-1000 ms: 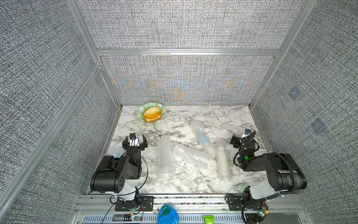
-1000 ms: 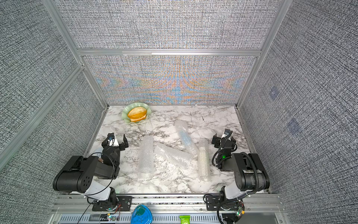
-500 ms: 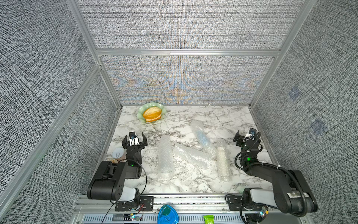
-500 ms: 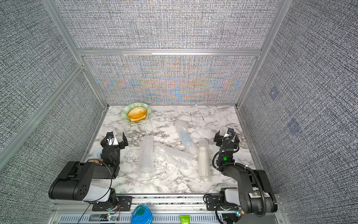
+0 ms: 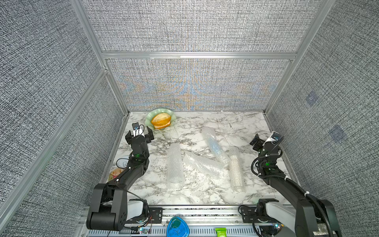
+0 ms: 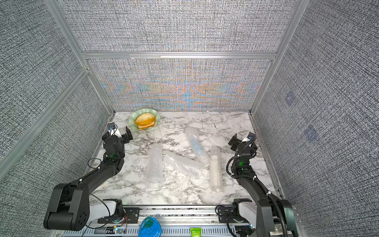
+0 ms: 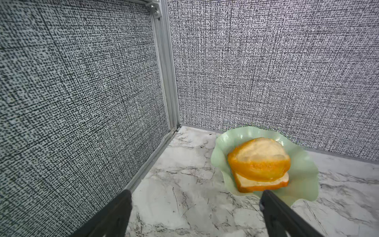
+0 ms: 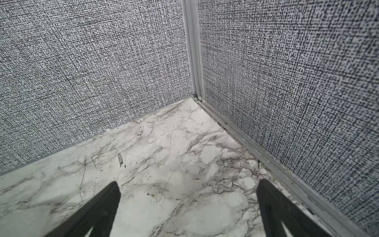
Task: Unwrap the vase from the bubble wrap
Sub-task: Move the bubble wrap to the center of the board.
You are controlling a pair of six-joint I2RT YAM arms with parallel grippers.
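Note:
Several rolls of clear bubble wrap lie mid-table in both top views: an upright-lying roll [image 5: 174, 164] [image 6: 154, 164], a flatter crumpled sheet [image 5: 202, 165], a slanted roll with a bluish tint inside [image 5: 214, 144] [image 6: 194, 143], and a narrow roll [image 5: 236, 170] [image 6: 215, 168]. The vase itself is hidden. My left gripper [image 5: 139, 133] [image 6: 118, 133] [image 7: 195, 194] is open and empty at the left, just short of a green dish. Near the right wall my right gripper [image 5: 264, 139] [image 6: 243, 141] [image 8: 188, 183] is open over bare marble. Neither touches any wrap.
A wavy green dish [image 5: 171, 118] [image 7: 221, 147] holding orange-crusted bread [image 5: 161, 121] [image 7: 259, 162] sits at the back left. A white round item [image 5: 123, 163] and a yellow disc [image 5: 115, 173] lie under the left arm. Textured walls enclose three sides.
Both arms have stretched out toward the back. The left gripper has moved up toward the green dish, the right one toward the right wall. The rolls have not moved.

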